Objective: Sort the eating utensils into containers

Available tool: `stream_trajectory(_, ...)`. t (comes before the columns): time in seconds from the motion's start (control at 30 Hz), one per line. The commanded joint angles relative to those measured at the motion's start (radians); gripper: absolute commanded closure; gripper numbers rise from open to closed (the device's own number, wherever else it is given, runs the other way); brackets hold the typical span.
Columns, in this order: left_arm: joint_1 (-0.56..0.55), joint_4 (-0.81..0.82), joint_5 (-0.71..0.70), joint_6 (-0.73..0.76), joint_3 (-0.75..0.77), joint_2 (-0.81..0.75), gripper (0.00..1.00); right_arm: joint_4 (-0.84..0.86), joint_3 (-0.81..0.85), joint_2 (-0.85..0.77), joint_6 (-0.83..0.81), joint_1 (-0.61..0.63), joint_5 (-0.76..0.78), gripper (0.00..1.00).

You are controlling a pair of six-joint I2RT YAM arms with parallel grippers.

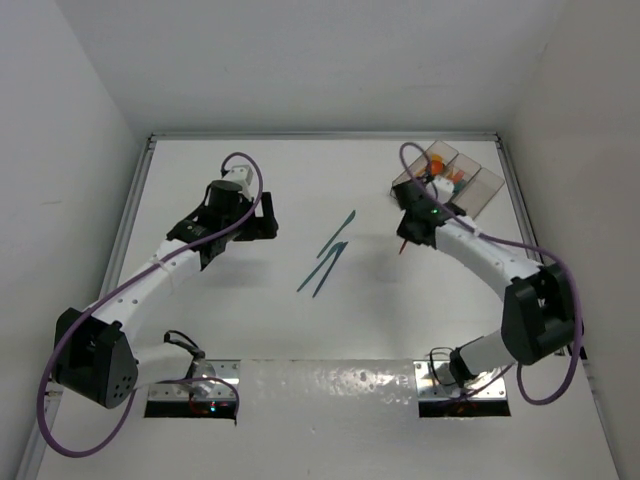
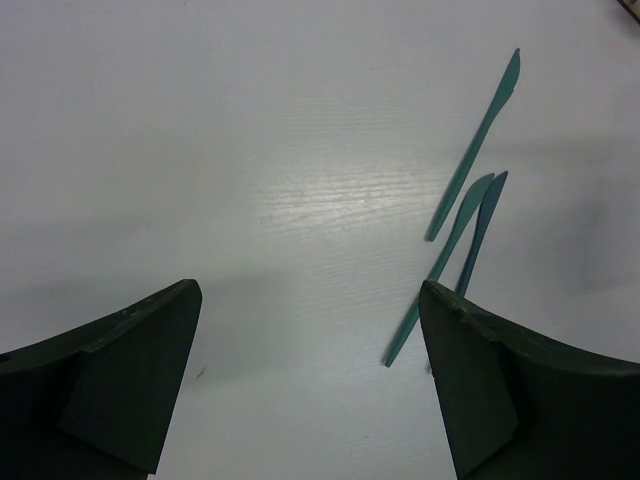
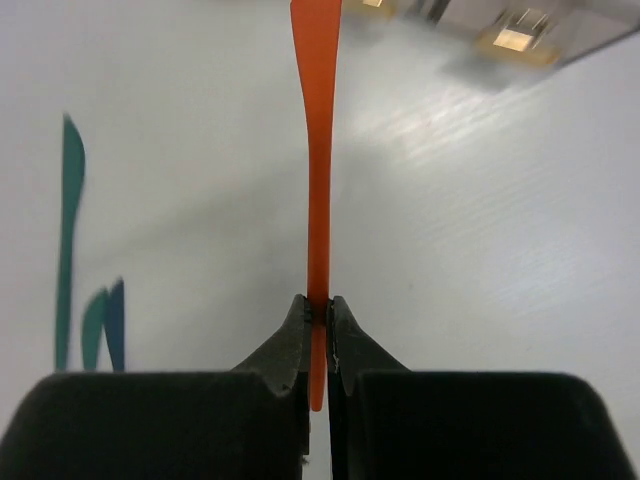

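Note:
My right gripper is shut on the handle of an orange utensil, which it holds above the table. In the top view this gripper is just in front of the containers, a clear brownish tray at the far right holding several orange and other utensils. The orange utensil pokes out below it. Three utensils lie at mid-table: a teal knife, another teal piece and a blue one. My left gripper is open and empty, left of them; it also shows in the top view.
White walls enclose the table on the left, back and right. The left wrist view shows the teal knife, the teal piece and the blue piece beside my right finger. The containers' edge shows ahead of the right gripper.

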Motion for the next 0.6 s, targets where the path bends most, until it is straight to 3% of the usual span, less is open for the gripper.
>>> stream_trajectory(0.0,0.007,0.047,0.016,-0.009,-0.002,0.002,0.11,0.023,0.086,-0.035,-0.147,-0.155,0.061,1.0)
stream_trajectory(0.27,0.007,0.046,0.02,-0.007,0.0,0.022,0.11,0.111,0.207,0.095,-0.221,-0.497,-0.06,1.0)
stream_trajectory(0.57,0.007,0.041,0.017,-0.004,0.009,0.057,0.11,0.106,0.451,0.371,-0.257,-0.59,-0.125,1.0)
